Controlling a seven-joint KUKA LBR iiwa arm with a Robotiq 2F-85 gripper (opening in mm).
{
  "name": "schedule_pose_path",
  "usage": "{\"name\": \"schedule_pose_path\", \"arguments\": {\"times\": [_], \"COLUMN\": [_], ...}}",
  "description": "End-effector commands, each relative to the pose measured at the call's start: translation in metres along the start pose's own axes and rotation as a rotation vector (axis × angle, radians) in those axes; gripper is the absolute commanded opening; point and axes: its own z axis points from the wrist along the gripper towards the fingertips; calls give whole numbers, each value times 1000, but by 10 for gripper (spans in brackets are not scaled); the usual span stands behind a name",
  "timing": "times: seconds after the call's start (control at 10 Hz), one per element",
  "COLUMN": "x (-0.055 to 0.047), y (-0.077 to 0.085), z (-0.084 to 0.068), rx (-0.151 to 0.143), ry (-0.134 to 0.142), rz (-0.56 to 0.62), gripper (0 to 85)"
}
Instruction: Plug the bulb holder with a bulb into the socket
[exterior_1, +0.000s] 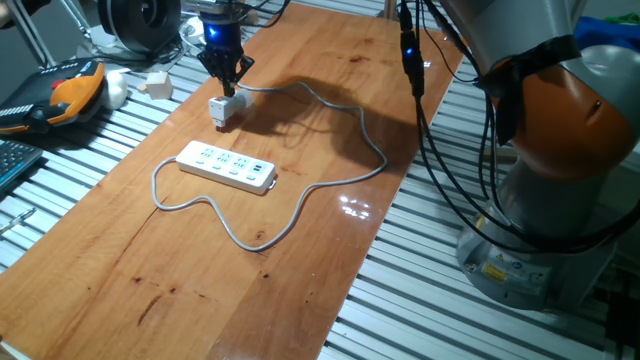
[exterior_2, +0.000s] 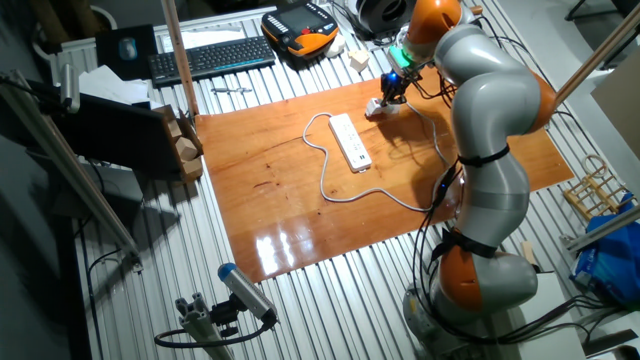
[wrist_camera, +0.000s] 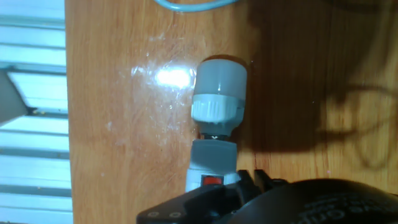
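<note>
1 bulb holder (wrist_camera: 211, 163) directly under jaws on table (exterior_1: 300, 250); jaw state unclear.

Table (exterior_1: 330, 150): we see it running from the near edge up to the far middle of one fixed view.
Socket (exterior_1: 227, 166): it lies flat on the table, left of its middle.
Cable (exterior_1: 345, 125): it loops on the table around the socket, behind, right of and before it.
Bulb holder (exterior_1: 222, 110): it sits on the table behind the socket, apart from it.
Bulb (wrist_camera: 218, 93): in the hand view it lies at the holder's end, away from us.
Gripper (exterior_1: 227, 78): it hangs directly above the bulb holder.
Keyboard (exterior_2: 212, 57): off the table, beyond its far side in the other fixed view.
</note>
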Motion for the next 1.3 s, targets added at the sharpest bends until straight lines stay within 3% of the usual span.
{"name": "schedule_pose_path", "arguments": {"times": [0.0,0.1,0.2,0.5,0.8,1.2], "x": [0,-1,-1,-2,-3,-5], "y": [0,0,1,2,7,16], "z": [0,0,-1,-3,1,10], "rx": [3,3,2,-20,-25,-30], "ry": [-1,-6,-10,-18,-17,27], "rz": [10,22,30,34,46,82], "gripper": [510,510,850,850,850,850]}}
